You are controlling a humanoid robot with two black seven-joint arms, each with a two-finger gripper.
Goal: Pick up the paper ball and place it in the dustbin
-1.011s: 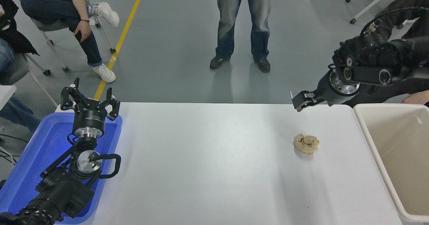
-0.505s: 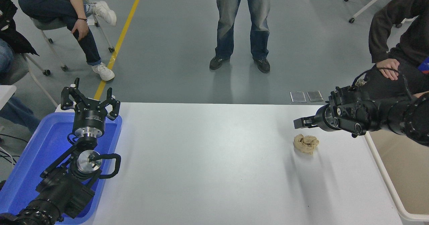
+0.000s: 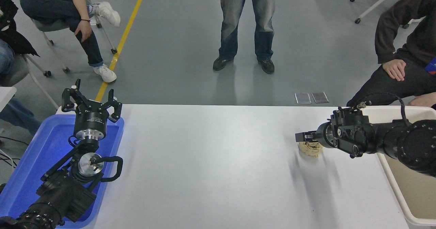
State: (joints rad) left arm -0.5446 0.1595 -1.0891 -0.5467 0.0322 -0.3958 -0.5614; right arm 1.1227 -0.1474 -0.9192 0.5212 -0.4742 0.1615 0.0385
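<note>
At the lower left of the frame the left pincer [image 3: 91, 102] sits parked over the blue tray [image 3: 41, 147], its fingers spread open and holding nothing; it is kept well apart from the work, so the table [image 3: 204, 161] between is free for the other arm. At the top of the frame a person [image 3: 245, 24] stands beyond the table's far edge, and others sit at the upper left and upper right, all clear of the robot's reach.

Toward the right, the paper ball [image 3: 310, 148] lies on the table, near the dustbin [image 3: 391, 174] at the right edge. The right pincer [image 3: 302, 137] comes in from the right, low and pointing steeply down, with its tips right over the ball's far upper side. From this angle I cannot tell whether its open fingers touch the paper. The low, steep approach seems meant to straddle the wad for a grasp; the ball looks not yet lifted, and the bin close by keeps the carry short.
</note>
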